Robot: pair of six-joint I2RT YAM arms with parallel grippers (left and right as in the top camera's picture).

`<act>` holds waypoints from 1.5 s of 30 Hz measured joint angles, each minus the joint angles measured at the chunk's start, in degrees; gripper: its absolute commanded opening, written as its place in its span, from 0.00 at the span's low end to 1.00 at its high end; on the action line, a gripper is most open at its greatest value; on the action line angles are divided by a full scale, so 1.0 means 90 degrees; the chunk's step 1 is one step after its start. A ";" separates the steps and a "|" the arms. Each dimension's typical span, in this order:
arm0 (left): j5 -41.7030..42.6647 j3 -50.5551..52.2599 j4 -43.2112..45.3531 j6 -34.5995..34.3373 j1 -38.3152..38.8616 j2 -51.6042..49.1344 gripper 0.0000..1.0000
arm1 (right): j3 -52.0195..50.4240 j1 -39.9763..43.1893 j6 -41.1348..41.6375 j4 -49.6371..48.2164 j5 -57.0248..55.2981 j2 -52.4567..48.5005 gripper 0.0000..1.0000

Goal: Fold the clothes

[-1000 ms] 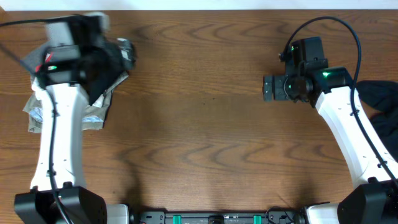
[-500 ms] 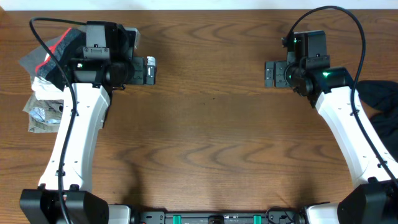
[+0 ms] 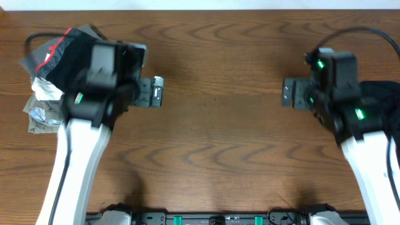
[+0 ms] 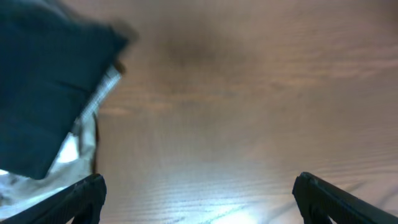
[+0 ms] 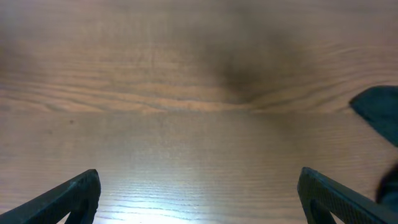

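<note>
Already the heap of clothes (image 3: 53, 69), black cloth with a red band lying over grey and pale pieces, sits at the far left corner of the brown wooden bench (image 3: 215, 150). A separate dark garment (image 3: 382, 100) lies at the right edge. A second ago the left arm hung right over that heap. Now the left claw (image 3: 156, 94) has swung clear toward the middle of the bench, spread wide and holding nothing, with the heap just off to its side. The right claw (image 3: 289, 100), equally wide and empty, has drifted back nearer the dark garment. By my reading the left side has let go of its piece, and the dark garment is the next one to be fetched and folded.
</note>
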State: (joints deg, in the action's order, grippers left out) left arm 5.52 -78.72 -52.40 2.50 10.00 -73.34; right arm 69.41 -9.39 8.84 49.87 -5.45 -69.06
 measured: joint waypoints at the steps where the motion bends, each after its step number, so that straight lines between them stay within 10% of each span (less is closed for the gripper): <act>1: 0.0000 0.0148 0.0117 0.0010 0.0000 0.0282 0.98 | -0.0228 0.0000 0.0017 -0.0124 -0.0002 0.0308 0.99; 14: -0.0119 0.2601 0.0930 0.0012 -0.0002 0.2633 0.98 | -0.3101 0.0000 0.0355 -0.0964 -0.0044 0.3313 0.99; 45: -0.0138 0.2642 0.0546 0.0012 -0.0002 0.2368 0.98 | -0.3286 0.0092 0.0413 0.0214 -0.0049 0.3767 0.99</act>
State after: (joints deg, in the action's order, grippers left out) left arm 4.27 -54.94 -47.48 2.61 9.98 -52.03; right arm 39.83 -8.56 12.56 51.79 -5.89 -35.16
